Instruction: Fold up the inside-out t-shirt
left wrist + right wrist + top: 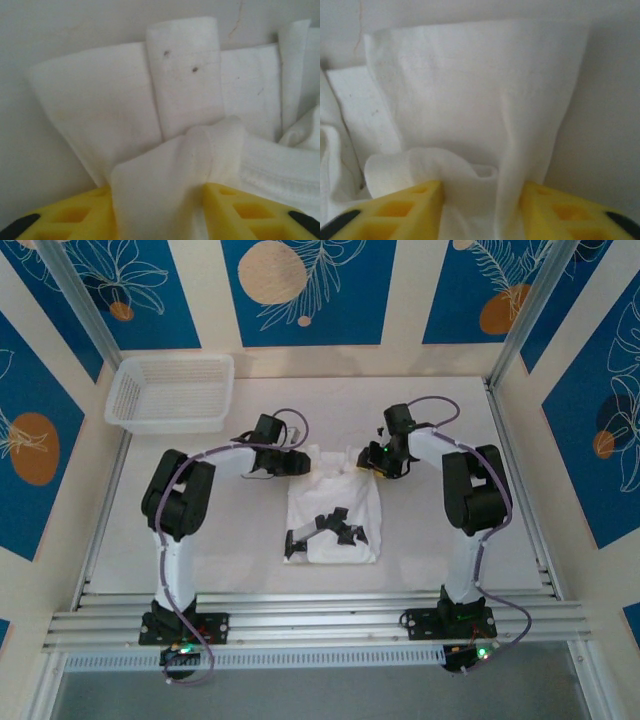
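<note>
At the near edge of the table (240, 550), behind the aluminium rails (320, 618), the two arm bases stood well apart, and both arms reached forward and inward toward the middle. Between them lay the t-shirt (335, 502), white and rumpled, bunched into a rough rectangle at the centre of the table, with dark shapes across its near half (shadow or something else, I could not tell). At the t-shirt's far edge the left gripper (299, 464) sat over the far left corner and the right gripper (377, 462) over the far right corner, near one another. From the left wrist, the left gripper (160, 202) had its yellow fingers (75, 217) closing on a raised fold of the t-shirt (100, 110), the cloth filling the gap between them. Beyond the fingers, a narrow flap with two small dark specks lay flat on wider layers. From the right wrist, the right gripper (480, 197) was likewise closing on cloth between its yellow fingers (565, 212), with a curled lip of the t-shirt (470, 85) bunched at the fingers and a broad smooth panel stretching away over the table. Farther off, in the far left corner, a white mesh basket (170, 426) stood well apart from the t-shirt, and behind it rose the cream wall with blue panels (300, 290).
</note>
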Available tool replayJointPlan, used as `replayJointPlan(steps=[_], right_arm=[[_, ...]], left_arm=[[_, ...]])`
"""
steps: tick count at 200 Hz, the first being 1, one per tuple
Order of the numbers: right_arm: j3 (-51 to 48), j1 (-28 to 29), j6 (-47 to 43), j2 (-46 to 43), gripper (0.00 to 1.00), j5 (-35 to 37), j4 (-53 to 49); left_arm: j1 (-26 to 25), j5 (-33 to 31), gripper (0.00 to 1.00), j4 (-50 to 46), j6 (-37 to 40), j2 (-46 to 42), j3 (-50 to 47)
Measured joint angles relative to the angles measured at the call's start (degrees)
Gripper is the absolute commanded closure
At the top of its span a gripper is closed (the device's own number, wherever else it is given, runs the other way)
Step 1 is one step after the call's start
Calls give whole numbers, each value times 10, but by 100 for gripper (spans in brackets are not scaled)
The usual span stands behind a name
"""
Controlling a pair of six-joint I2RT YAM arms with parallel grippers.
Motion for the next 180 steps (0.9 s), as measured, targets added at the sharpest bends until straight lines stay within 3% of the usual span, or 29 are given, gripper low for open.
replayJointPlan(steps=[25,43,94,118,153,180], right_arm=[[1,0,3,9,87,-17,-3],[1,0,2,10,100,-30,-4],[8,-10,16,-20,100,-85,-10],[68,-21,27,-61,100,-118,-26],[186,-30,30,-152,100,-149,-16],[137,-31,32,-266,100,-165,35]], left_arm=[[1,36,81,57,-39,4,-27],[1,46,100,78,-63,5,-38],[12,50,100,83,-90,-10,-40],[39,64,100,75,-121,-54,-19],[77,81,100,52,-151,-169,80],[75,95,100,71,-166,-297,51]])
